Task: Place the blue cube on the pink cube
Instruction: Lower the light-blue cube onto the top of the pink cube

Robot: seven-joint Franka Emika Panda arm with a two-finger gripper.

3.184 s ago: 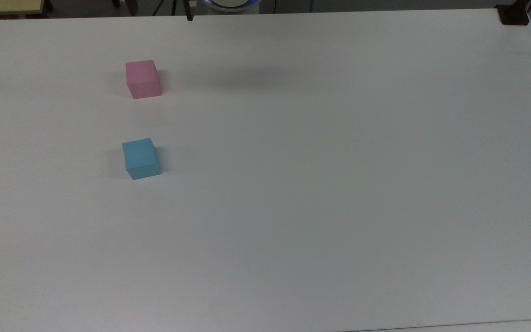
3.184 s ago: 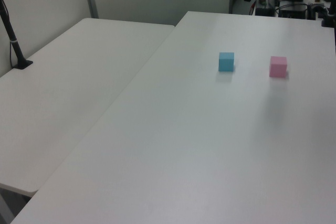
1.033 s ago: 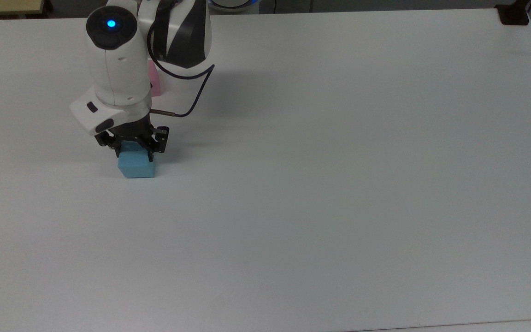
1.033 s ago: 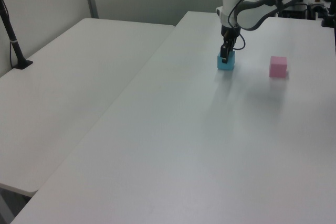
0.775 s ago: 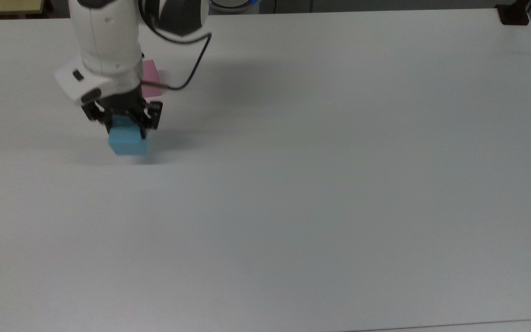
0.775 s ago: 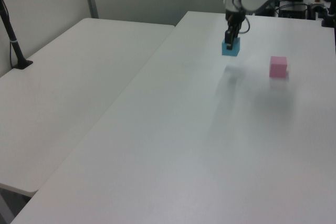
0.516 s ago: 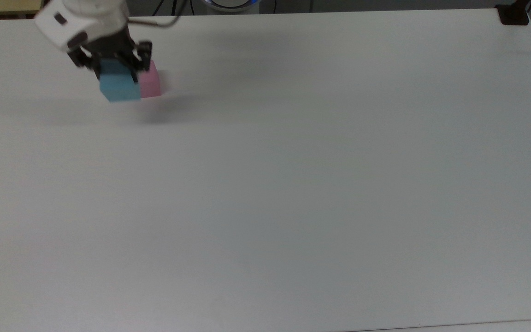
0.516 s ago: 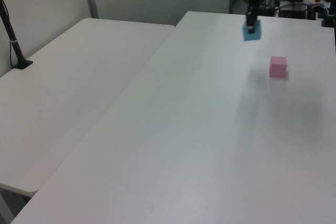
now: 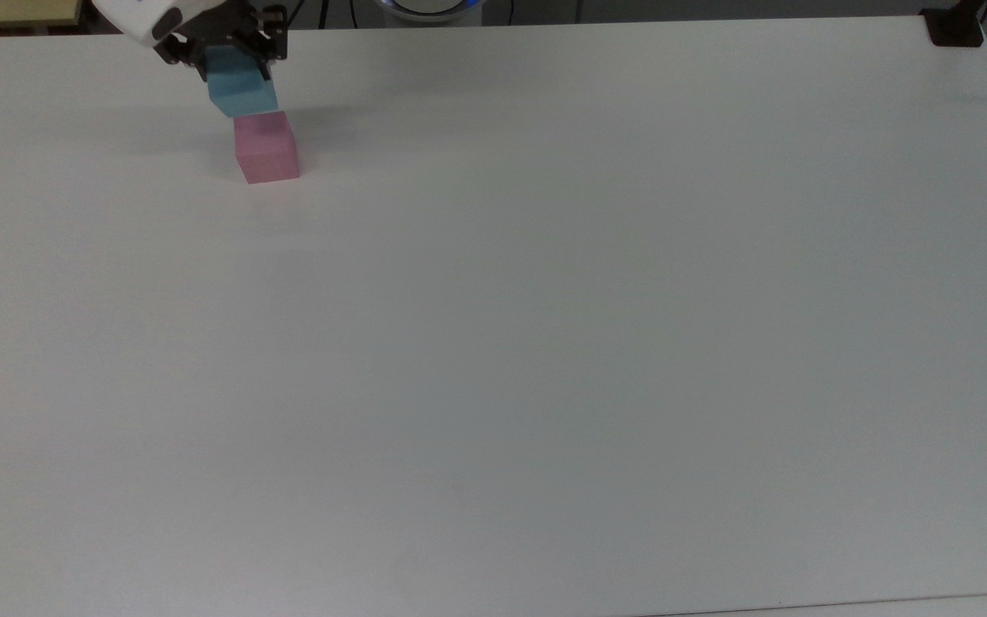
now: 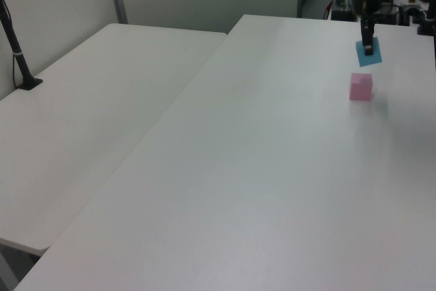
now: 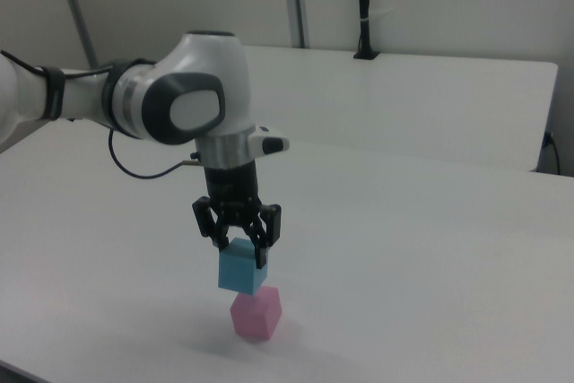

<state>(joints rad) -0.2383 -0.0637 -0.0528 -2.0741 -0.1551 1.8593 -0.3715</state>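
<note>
I see hand (image 11: 240, 248) clamped on blue cube (image 11: 242, 269), carried in air just above pink cube (image 11: 256, 313). Right view shows no gap between cubes, blue tilted slightly. Top view: blue cube (image 9: 241, 87) overlaps pink cube's (image 9: 266, 147) far edge, gap unreadable. Left view: blue (image 10: 368, 54) above pink (image 10: 361, 86), which rests on table (image 10: 259, 168).

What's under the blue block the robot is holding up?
The small pale pink matte cube sits on the white table, just below the small sky-blue matte cube held in the gripper. A small gap separates them. The blue cube's underside is hidden.
</note>
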